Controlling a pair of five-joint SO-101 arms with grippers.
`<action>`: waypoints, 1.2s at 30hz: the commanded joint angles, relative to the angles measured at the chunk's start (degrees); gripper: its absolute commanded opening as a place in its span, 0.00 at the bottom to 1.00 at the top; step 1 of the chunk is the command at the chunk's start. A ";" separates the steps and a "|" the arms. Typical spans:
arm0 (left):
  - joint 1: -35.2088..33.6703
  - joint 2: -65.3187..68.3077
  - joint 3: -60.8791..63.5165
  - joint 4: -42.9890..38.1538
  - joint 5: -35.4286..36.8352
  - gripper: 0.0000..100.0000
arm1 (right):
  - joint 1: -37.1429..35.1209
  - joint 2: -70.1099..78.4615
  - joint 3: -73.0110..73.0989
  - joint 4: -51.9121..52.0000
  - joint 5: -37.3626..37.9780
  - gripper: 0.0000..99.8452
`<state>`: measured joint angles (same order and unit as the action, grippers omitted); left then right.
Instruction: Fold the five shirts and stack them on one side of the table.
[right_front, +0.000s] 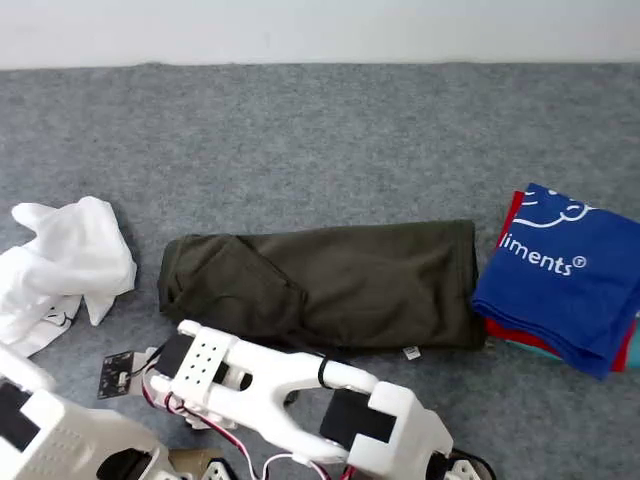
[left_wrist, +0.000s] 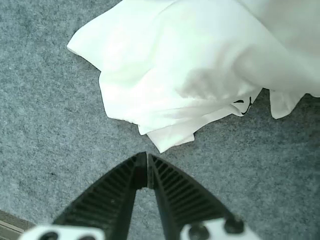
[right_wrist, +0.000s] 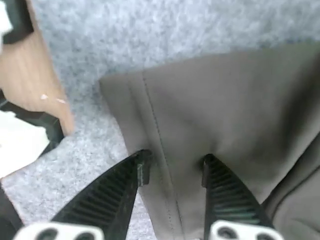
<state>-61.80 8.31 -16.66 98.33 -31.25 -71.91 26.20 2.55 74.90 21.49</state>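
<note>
The olive shirt (right_front: 330, 285) lies part-folded at the middle of the table (right_front: 300, 140), its hem between the released jaws of the right gripper (right_wrist: 172, 170), with a blue-topped stack (right_front: 565, 275) of seemingly three shirts at the right edge and the white shirt (right_front: 65, 265) crumpled at the left, near the clenched, empty left gripper (left_wrist: 147, 167).

- A grey felt-like mat (right_front: 320, 140) covers most of the high view, from the lower edge up to a straight line near the top.
- Above that line, a plain white wall (right_front: 320, 30) spans the top strip.
- The right wrist view catches bare brown wood (right_wrist: 30, 85) beside the mat, possibly the tabletop.
- The light is soft and even.
</note>
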 joint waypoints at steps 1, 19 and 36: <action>-0.26 -0.70 -2.59 0.44 0.35 0.01 | -0.57 4.44 -4.40 1.01 -0.44 0.18; -0.35 -0.70 -2.68 0.44 -0.79 0.01 | 2.15 11.03 -22.24 14.02 2.90 0.01; 0.09 -0.62 -2.33 0.18 -0.79 0.01 | 20.18 2.59 -30.51 12.97 7.38 0.01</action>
<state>-61.80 8.31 -16.66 98.33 -31.25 -54.42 32.70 -25.23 89.85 28.18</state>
